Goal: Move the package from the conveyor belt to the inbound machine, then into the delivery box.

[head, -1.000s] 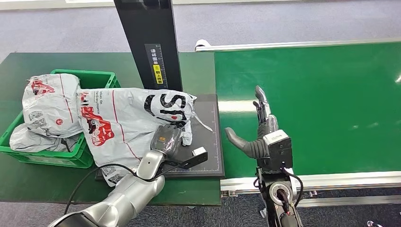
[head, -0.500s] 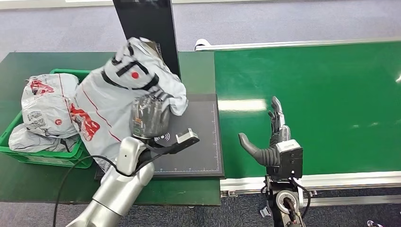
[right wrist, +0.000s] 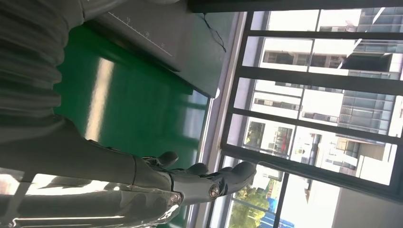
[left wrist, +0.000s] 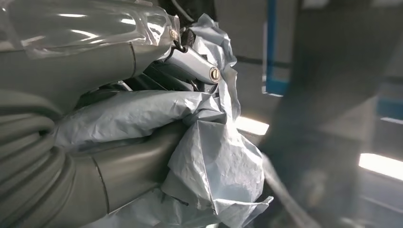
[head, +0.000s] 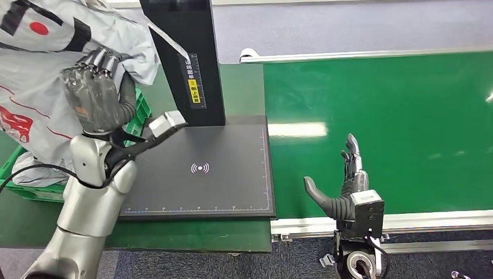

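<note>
Left hand point(head: 99, 99) fingers clutch one grey package point(head: 35, 70); right hand point(head: 343, 192) fingers spread, holding nothing.

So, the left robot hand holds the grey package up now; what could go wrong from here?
1. The left robot hand grips only bunched film of the package, so the package may slip out.
2. The green box already holds another bag; the new package could land on the rim and slide off.
3. The package hangs close to the black post and might snag on it.
</note>
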Available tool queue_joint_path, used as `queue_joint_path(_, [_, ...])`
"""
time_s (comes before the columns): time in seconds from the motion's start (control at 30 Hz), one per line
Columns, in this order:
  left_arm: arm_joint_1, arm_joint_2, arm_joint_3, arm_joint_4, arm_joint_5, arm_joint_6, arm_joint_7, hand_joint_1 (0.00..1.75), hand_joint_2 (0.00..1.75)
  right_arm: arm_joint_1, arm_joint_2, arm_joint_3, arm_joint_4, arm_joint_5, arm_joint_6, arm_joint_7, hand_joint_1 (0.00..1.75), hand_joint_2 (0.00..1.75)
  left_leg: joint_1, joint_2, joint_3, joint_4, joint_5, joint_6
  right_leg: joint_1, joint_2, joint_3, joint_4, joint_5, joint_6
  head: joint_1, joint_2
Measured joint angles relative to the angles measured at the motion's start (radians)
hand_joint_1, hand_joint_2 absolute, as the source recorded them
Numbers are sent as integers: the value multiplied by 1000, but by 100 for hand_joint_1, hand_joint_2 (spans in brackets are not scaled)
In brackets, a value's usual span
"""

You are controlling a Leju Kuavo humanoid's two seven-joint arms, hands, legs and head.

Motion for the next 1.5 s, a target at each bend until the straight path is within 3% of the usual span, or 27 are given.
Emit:
queue_joint_path(0.27, [-155,26,56,374,-33,-15,87,175,175,-8,0,8,-5,-3,16,4,0,175,0,0,0,0,0,0,0,0,0,0,0,0,0,0])
queue_joint_path(0.6, [-272,55,109,739,-123,-39,242,175,175,-18,-2,10,-22,-2,24,24,0,175,0,1,0,0,0,0,0,0,0,1,0,0,0,0])
queue_joint_path(0.9, [-311,112,130,907,-199,-112,355,175,175,-27,-1,24,-23,4,41,25,0,175,0,1,-1,0,0,0,0,0,0,1,0,0,0,0])
queue_joint_path(1.5, [-296,120,139,1065,-200,-282,337,175,175,-58,-2,36,-22,-3,82,18,0,175,0,1,-1,0,0,0,0,0,0,1,0,0,0,0])
